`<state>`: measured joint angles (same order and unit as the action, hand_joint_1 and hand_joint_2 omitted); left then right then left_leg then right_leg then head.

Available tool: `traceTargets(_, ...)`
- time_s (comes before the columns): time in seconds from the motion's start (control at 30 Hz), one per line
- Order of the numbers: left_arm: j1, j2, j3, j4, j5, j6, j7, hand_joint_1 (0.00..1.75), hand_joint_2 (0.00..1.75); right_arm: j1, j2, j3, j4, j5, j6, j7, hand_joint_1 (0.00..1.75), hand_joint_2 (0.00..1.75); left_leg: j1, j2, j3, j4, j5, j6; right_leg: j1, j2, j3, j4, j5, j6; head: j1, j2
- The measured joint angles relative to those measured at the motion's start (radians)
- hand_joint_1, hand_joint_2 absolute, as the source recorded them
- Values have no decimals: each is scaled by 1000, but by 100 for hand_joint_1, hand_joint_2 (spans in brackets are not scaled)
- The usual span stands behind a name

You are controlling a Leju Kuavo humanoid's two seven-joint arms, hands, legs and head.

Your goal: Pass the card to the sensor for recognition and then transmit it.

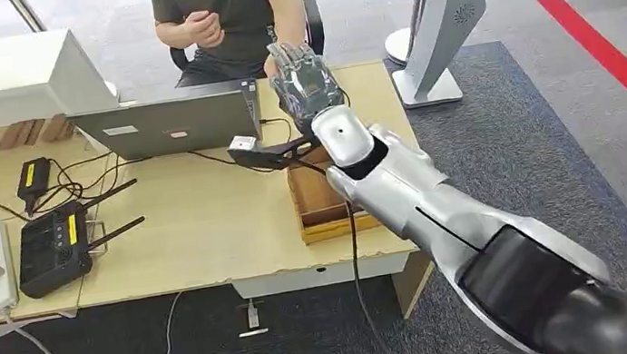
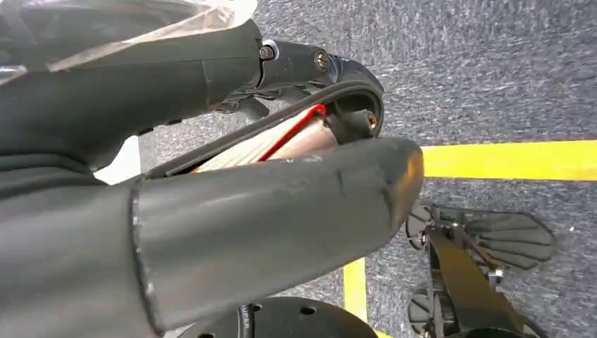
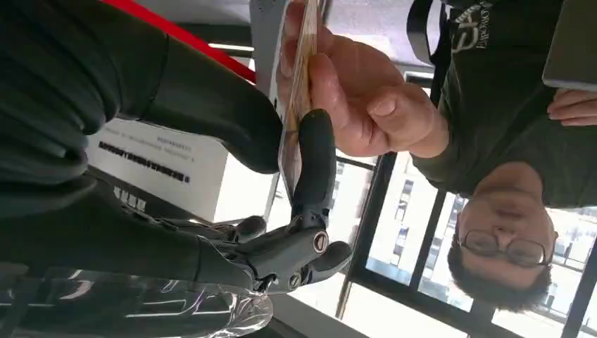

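Your right hand (image 3: 211, 134) is raised across the desk toward the seated person, and it pinches the card (image 3: 299, 91) edge-on between its thick thumb and a dark finger (image 3: 315, 162). The person's hand (image 3: 352, 98) grips the same card from the far side, so both hold it at once; judging by that, this is the transmit step, and the handover looks close to done. In the head view the right hand (image 1: 304, 76) stands upright past the laptop (image 1: 170, 123), which puts the card within easy reach of the person (image 1: 228, 10).

The sensor (image 1: 262, 150), hidden from view now, sits on the desk (image 1: 198, 229) just beside the wooden box (image 1: 323, 208), below your forearm.

Your left hand (image 2: 211, 197) hangs by the floor with a red-edged flat object (image 2: 281, 137) between thumb and fingers; whether it truly grips it, you cannot tell.
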<state>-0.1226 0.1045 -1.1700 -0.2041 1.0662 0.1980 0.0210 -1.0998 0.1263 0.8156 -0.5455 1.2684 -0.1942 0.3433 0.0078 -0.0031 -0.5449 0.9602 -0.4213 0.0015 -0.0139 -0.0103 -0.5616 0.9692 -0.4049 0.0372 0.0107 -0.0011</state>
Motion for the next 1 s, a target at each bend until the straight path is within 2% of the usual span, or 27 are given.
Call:
traceTargets(0.03, 0, 0, 0, 0, 0, 0, 2, 0, 0, 0, 0, 1, 3, 0, -4, 0, 0, 175, 0, 0, 0, 0, 0, 0, 0, 0, 0, 0, 0, 0, 0, 0)
traceTargets(0.07, 0, -1, 0, 0, 1, 0, 5, 0, 0, 0, 0, 2, 6, 0, -11, 1, 0, 175, 0, 0, 0, 0, 0, 0, 0, 0, 0, 0, 0, 0, 0, 0)
traceTargets(0.1, 0, -1, 0, 0, 2, 0, 7, 0, 0, 0, 0, 3, 9, 1, -18, 3, 0, 0, 0, 0, 0, 0, 0, 0, 0, 0, 0, 0, 0, 0, 0, 0)
traceTargets(0.37, 1, -2, 0, 0, 1, 0, 14, 0, 0, -8, -11, 13, 22, 18, -27, -7, 0, 0, 0, 0, 0, 0, 0, 0, 0, 0, 0, 0, 0, 0, 0, 0)
traceTargets(0.5, 1, -2, 0, 0, 12, 1, 11, 0, 0, -14, -27, 21, 26, 31, -7, -15, 0, 0, 0, 0, 0, 0, 0, 0, 0, 0, 0, 0, 0, 0, 0, 0)
traceTargets(0.6, 2, -2, 0, 0, 24, 1, 0, 0, 0, -31, -58, 27, 21, 34, 21, -17, 0, 0, 0, 0, 0, 1, 0, 0, 0, 0, 0, 0, 0, 0, 0, 0)
traceTargets(0.7, 4, -2, 0, 0, 32, 1, -4, 0, 0, -41, -131, 25, -15, 25, 112, 7, 0, 0, 0, -1, 1, 2, 0, 0, 0, -1, 0, -1, 0, 1, -1, 0)
traceTargets(0.83, 12, -2, 0, 0, 31, -5, -2, 0, 0, -23, -286, -3, -97, 16, 195, 34, 0, 0, -1, -2, 0, 3, -1, 2, -1, -1, 1, -2, 1, 1, -1, 0)
traceTargets(1.0, 16, -2, 0, 0, 32, -17, 0, 0, 0, 76, -497, -76, -211, -13, 287, 70, 0, 0, -1, -2, 0, 5, -2, 3, -1, -1, 2, -3, 1, 2, 2, 0)
